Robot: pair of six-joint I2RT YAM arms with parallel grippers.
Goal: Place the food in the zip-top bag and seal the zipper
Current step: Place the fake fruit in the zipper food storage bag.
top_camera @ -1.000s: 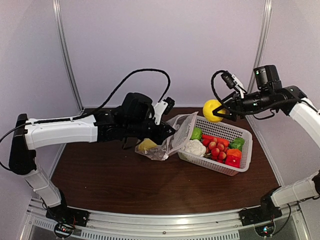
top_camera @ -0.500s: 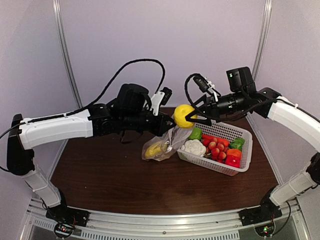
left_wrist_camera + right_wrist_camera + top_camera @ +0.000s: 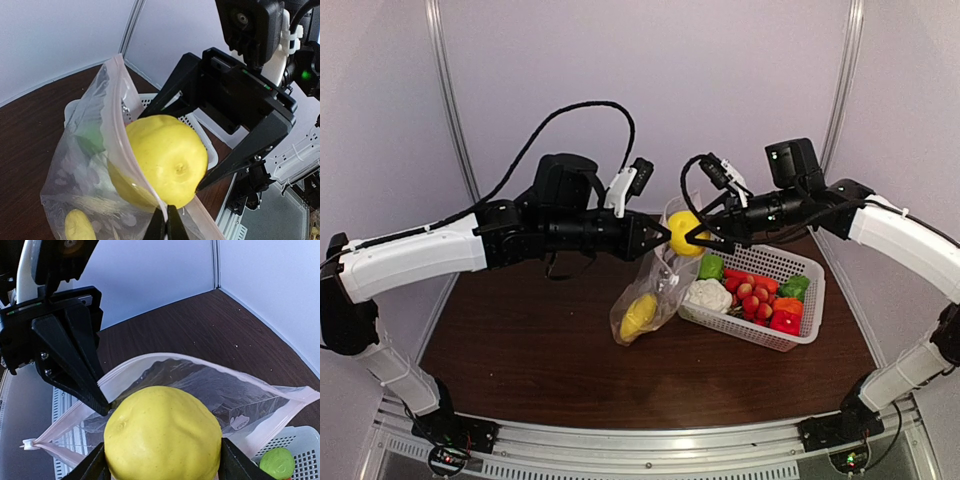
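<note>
Zip-top bag (image 3: 658, 285), a clear, crinkly plastic pouch with faint white dots, hangs mouth-up over the dark brown wooden table (image 3: 520, 370), just left of the basket. Whether its bottom corner touches the tabletop cannot be told.

From the left, the white-and-black left arm reaches across the table. The left gripper (image 3: 167, 227) has its fingers pinched tight together on the mouth edge of the zip-top bag and carries its weight. From the other side, the right arm reaches in over the basket. The right gripper (image 3: 696, 238) is clamped on a round yellow plastic lemon (image 3: 681, 232), one black finger on each side of it. The two grippers face each other tip to tip, close together.

On the right half of the table sits a white mesh plastic basket (image 3: 760, 342), with the bag hanging against its left end.

The lemon is at the bag's open mouth. In the left wrist view the near wall of the bag covers part of it.

Low inside the bag lies a smaller yellow plastic piece (image 3: 638, 316).

In the basket lie the remaining food: a white cauliflower (image 3: 710, 296), a green lime (image 3: 712, 267), a cluster of round red pieces (image 3: 752, 297), a red pepper (image 3: 783, 322), an orange piece (image 3: 788, 305) and a green leafy piece (image 3: 795, 287).

The zipper (image 3: 200, 363), a narrow pale strip, curves open around the mouth, with a small white tab (image 3: 29, 444) at one end.
</note>
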